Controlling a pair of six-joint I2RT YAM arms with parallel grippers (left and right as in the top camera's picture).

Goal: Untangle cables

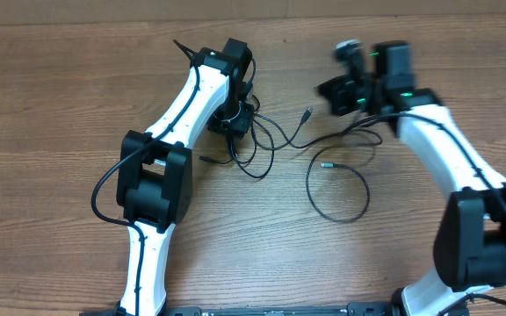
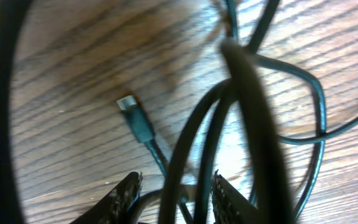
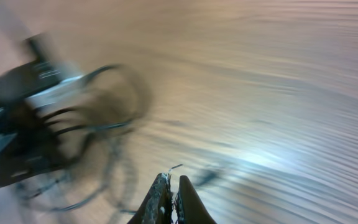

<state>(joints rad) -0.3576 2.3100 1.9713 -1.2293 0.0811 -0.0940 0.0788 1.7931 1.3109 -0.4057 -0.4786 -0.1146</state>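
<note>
close to the left wrist lens run thick, blurred strands of the cables, crossing one over another just ahead of the left gripper. its two fingers stand some way apart and a few strands pass between them. if these are pinched or only lying there, i cannot tell.

wooden table carries everything. on it, the biggest part of the cables is the tangle, sitting directly under and just in front of the left gripper, with several loops crossing each other. next in size is a loose loop, lying open but joined to a strand from the tangle, well apart from the left gripper and nearer to the right gripper. the right gripper has its fingers pressed together. i see nothing sure between them, and its view is much blurred. smallest are the plug ends: one plug lies flat on the wood just ahead of the left fingers.

by my judgement the task is partly done. one cord seems only partly free as the loose loop, and the tangle at the left gripper is not yet separated, and one thin strand seems to run from it toward the right arm.
</note>
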